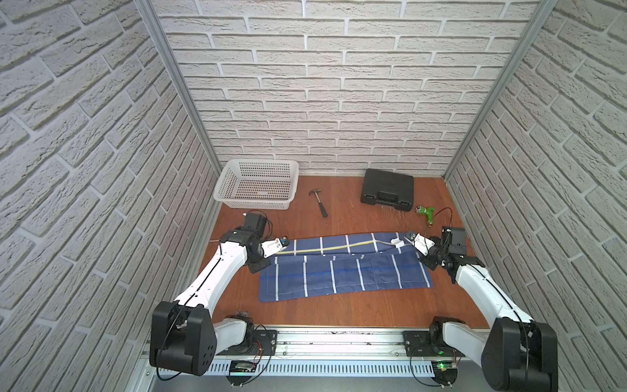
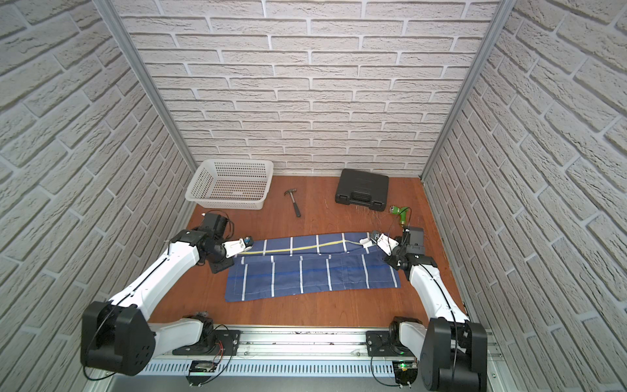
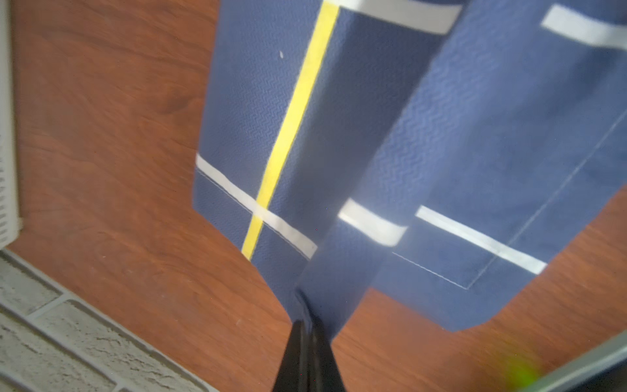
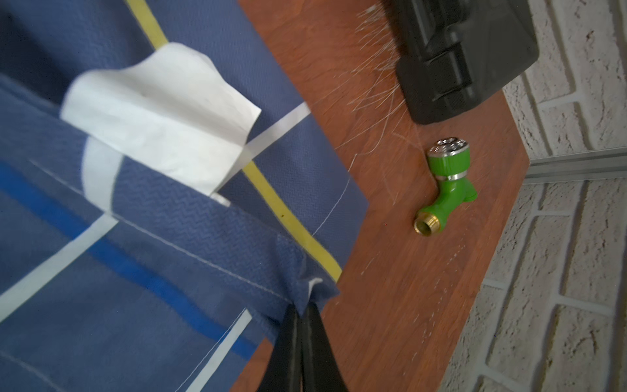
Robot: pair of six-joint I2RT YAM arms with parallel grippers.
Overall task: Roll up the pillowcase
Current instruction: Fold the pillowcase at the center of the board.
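Together, left end effector [image 3: 306, 320] and right end effector [image 4: 301, 310] pinch one pillowcase [image 1: 342, 276] by two corners

The white left arm [image 1: 220, 271] and right arm [image 1: 485, 288] reach forward, elbows out to the sides. The left gripper [image 1: 285, 242] and right gripper [image 1: 411, 235] face each other (jaws pressed tight), each pinching an end of the pillowcase [image 1: 346, 275].

Bright, even, soft light filled both top views; shadows around the pillowcase [image 1: 342, 271] were faint. The brick walls [image 1: 84, 135] bowed with wide-angle distortion away from it. In the wrist views the pillowcase's weave was sharp mid-cloth, its far stripes smeared, and the black fingers [image 3: 291, 359] at its edge out of focus; a green glow [image 3: 519, 376] blurred beside it.
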